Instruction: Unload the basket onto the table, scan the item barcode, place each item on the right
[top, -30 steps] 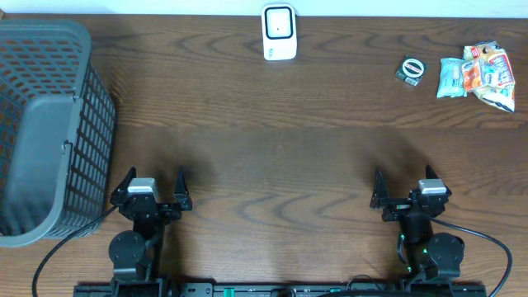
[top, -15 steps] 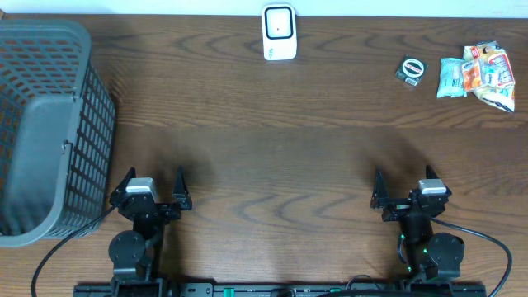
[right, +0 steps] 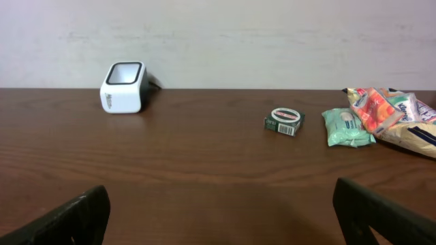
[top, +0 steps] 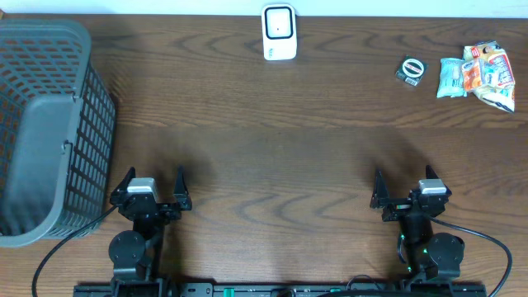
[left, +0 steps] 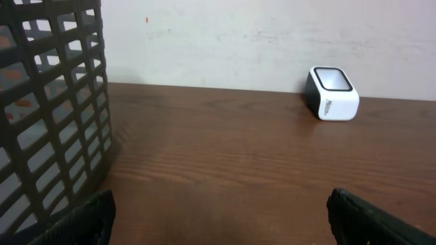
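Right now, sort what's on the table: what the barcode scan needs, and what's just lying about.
For the job: white scanner; candidate items: small green box, green packet, snack bags.
Lying about: grey basket, not needed for scanning itself.

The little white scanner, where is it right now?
From overhead, the scanner stands at the far edge of the table, near its middle, left of the green box.

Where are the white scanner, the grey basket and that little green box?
white scanner (top: 279, 31): overhead view, top window.
grey basket (top: 92, 140): overhead view, mesh wall.
little green box (right: 286, 116): right wrist view, round label.
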